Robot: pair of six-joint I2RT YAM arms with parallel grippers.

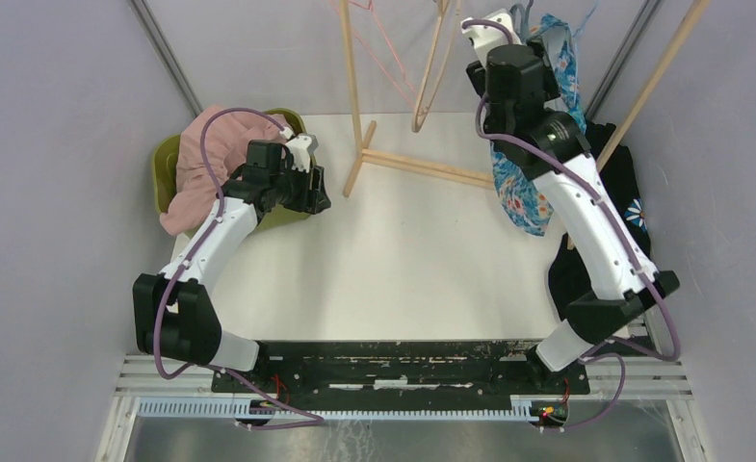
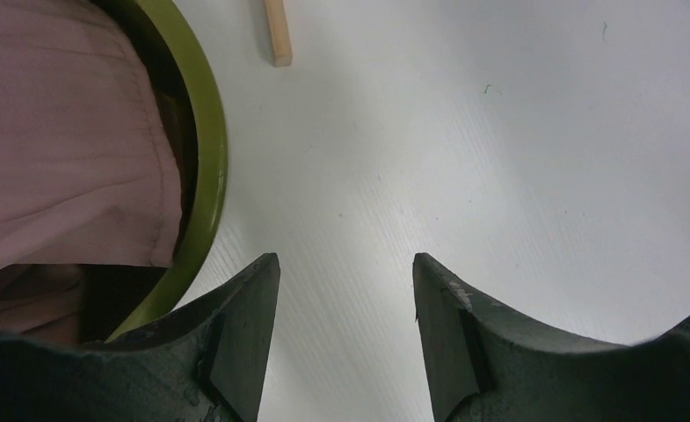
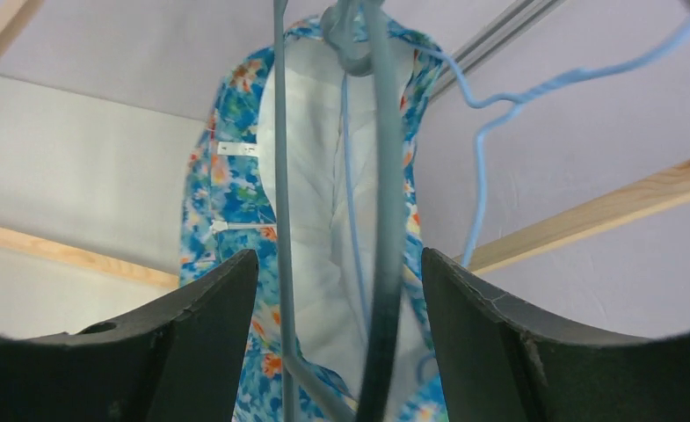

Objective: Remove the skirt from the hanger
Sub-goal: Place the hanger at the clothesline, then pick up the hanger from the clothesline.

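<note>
Top external view: the white counter [image 1: 422,260] fills the middle of the scene between my two arms. At its far edge stands a wooden rack [image 1: 422,168] whose slanted legs rise out of the picture.

The floral skirt [image 1: 523,197], blue with orange and white blossoms, hangs at the right end of that rack, partly hidden behind my right arm. It is not yet off its hanger. In the right wrist view its waist opening faces me, showing the white lining and small white strips on the floral band at the left. A black garment [image 1: 634,183] with a white flower print lies on the right side of the counter, beneath and behind my right arm.

On the far left of the counter sits a green bin [image 1: 167,168] with a pink garment [image 1: 195,168] heaped in it and spilling over the near rim.

The grey hanger [image 3: 385,220] carries the skirt, and its thick bar runs down the middle of the right wrist view. A thin light-blue hanger [image 3: 499,105] hooks in just beside it at the upper right.

My right pincer [image 3: 339,259] is raised at the skirt's top with its fingers spread wide. The grey hanger passes between them, and neither finger presses on it. My left pincer [image 2: 345,264] is low over the bare counter just beside the bin's rim, with its fingers apart and nothing between them.
</note>
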